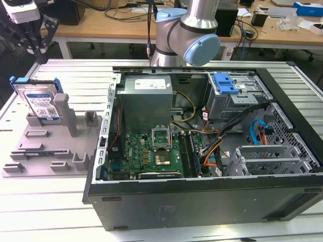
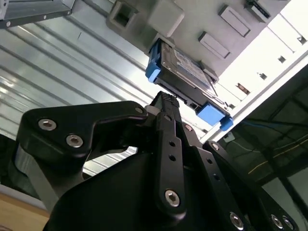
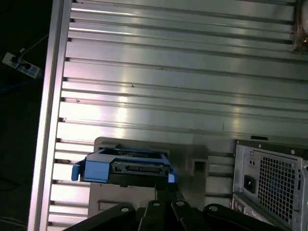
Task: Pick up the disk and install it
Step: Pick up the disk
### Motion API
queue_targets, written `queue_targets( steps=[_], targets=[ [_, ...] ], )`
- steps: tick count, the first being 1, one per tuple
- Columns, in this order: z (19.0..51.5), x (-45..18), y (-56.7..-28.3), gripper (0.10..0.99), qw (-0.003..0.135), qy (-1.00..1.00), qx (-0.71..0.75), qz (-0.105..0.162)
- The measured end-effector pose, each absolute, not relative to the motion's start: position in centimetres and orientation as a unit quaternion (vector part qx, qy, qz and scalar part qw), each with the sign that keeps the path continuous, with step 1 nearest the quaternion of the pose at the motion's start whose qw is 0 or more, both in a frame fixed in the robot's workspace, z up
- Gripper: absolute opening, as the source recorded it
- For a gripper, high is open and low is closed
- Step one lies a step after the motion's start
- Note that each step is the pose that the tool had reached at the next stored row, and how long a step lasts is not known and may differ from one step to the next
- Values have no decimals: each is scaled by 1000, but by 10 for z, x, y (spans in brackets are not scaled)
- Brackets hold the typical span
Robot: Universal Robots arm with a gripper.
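Nothing of the task is done yet, as far as the pictures show. The disk [image 1: 40, 101] stands on its edge in the grey holder [image 1: 55, 146] at the left of the exterior view, and it has not been lifted. The gripper [image 1: 38, 38] hangs above it in the upper left of that frame, apart from it. The jaws hold nothing; they are closed. In both wrist views the gripper [image 2: 166, 101] [image 3: 166, 190] points toward the disk [image 2: 185, 72] [image 3: 127, 166], whose blue frame faces it.

Picking up and fitting are both left. The top edge of the disk is free, with open air above. A grey post [image 1: 64, 108] stands just beside its labelled face, which narrows the room on that side. The open computer case [image 1: 202, 201] lies just beside the holder on the desk [image 1: 50, 212]. Its metal drive cage [image 1: 232, 96], at the upper right, has case walls and cables [image 1: 227, 136] close by, so I judge the room there to be tight.
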State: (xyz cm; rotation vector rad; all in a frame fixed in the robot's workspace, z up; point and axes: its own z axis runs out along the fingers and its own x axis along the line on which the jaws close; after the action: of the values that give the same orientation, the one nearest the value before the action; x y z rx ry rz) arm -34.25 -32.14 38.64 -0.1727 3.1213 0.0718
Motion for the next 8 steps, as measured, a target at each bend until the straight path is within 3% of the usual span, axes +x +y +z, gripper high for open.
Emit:
queue_targets(
  steps=[8],
  targets=[
    [386,-342,-321,106,2,989,-146,24]
  ],
)
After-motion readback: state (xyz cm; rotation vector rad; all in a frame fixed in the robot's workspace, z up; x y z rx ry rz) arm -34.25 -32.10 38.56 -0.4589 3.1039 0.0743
